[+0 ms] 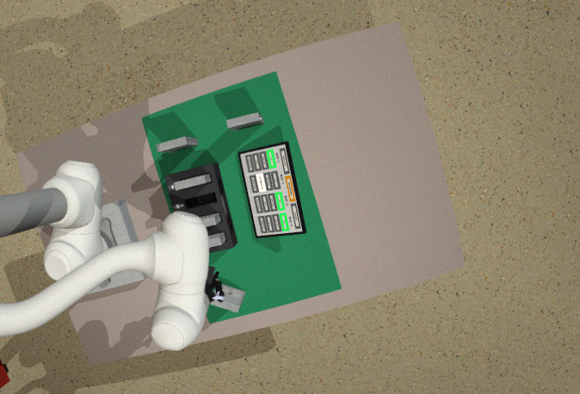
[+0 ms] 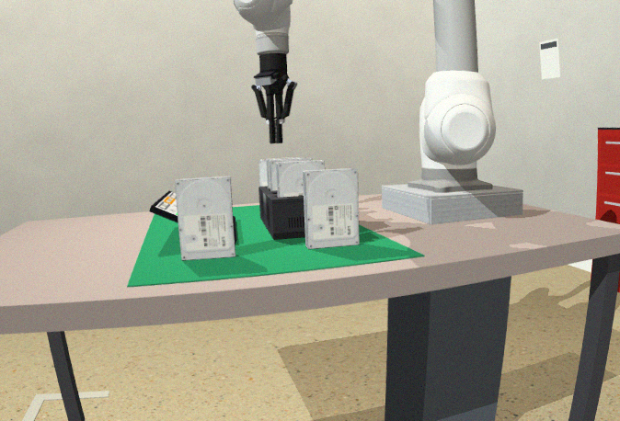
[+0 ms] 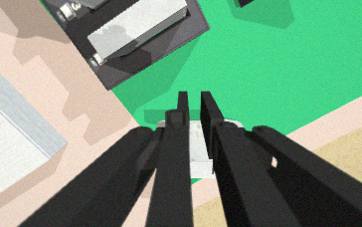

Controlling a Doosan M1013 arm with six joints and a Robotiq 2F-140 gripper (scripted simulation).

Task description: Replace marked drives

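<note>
The pale pinkish-brown table (image 1: pixel 369 139) (image 2: pixel 72 248) (image 3: pixel 45 75) carried everything. The white jointed arm (image 1: pixel 179 250) (image 2: pixel 273 39) curved out from beside the table's left edge, as the top view gave it, its wrist dropping straight down above the mat's lower-left corner. That flat green mat (image 1: pixel 272 273) (image 2: pixel 251 267) (image 3: pixel 259 65) reached nearly to the table's upper and lower edges. By its left edge, about midway along, sat the black box-shaped dock (image 1: pixel 225 204) (image 2: pixel 266 218) (image 3: pixel 106 80), three silver drives standing in it and a dark open slot after the uppermost one. To its right, near the mat's right edge, leaned the black-framed screen (image 1: pixel 272 187) (image 2: pixel 164 206) (one orange box stood out at its right side, and one white cell in the second row). The black two-finger gripper (image 1: pixel 216 294) (image 2: pixel 275 141) (image 3: pixel 193 106) pointed down, its fingers only narrowly apart, gripping nothing, well above the mat. Below it a silver rectangular drive (image 1: pixel 232 299) (image 3: pixel 201 169) stood upright near the mat's lower-left corner. Another upright silver drive (image 1: pixel 176 144) (image 2: pixel 330 208) stood near the upper-left corner, and a third upright drive (image 1: pixel 244 120) (image 2: pixel 206 218) stood towards the upper-right corner.
</note>
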